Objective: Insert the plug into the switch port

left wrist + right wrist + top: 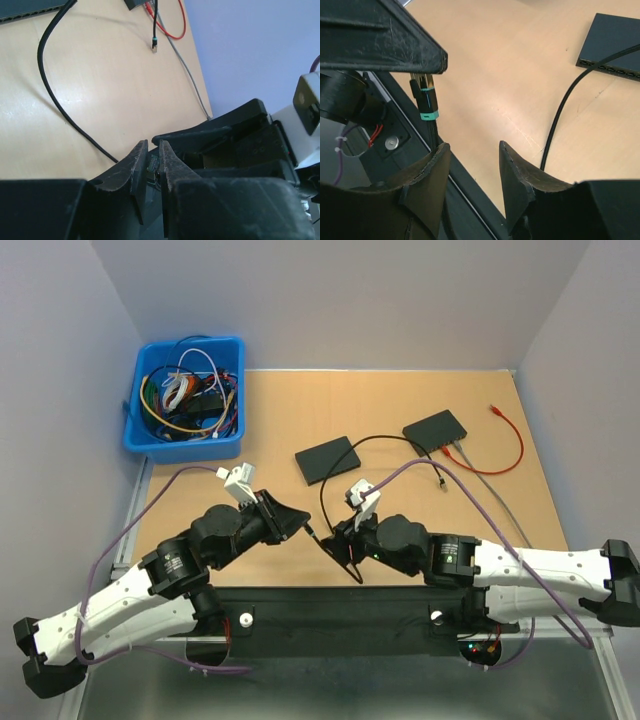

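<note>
The plug [425,97], black with a teal band, is pinched between the fingers [380,35] of my left gripper [302,527], high above the table. In the left wrist view the plug [152,167] shows in the narrow gap between the shut jaws. Its black cable [325,490] loops back toward the far switch [435,428]. A nearer switch [328,458] lies flat mid-table, its port row visible in the right wrist view [612,45]. My right gripper [472,150] stands open just beside the plug, holding nothing.
A blue bin [185,400] of tangled cables sits at the back left. Red [510,445] and grey [490,485] cables trail from the far switch. A loose plug [441,481] lies on the table. The black rail [330,605] borders the near edge.
</note>
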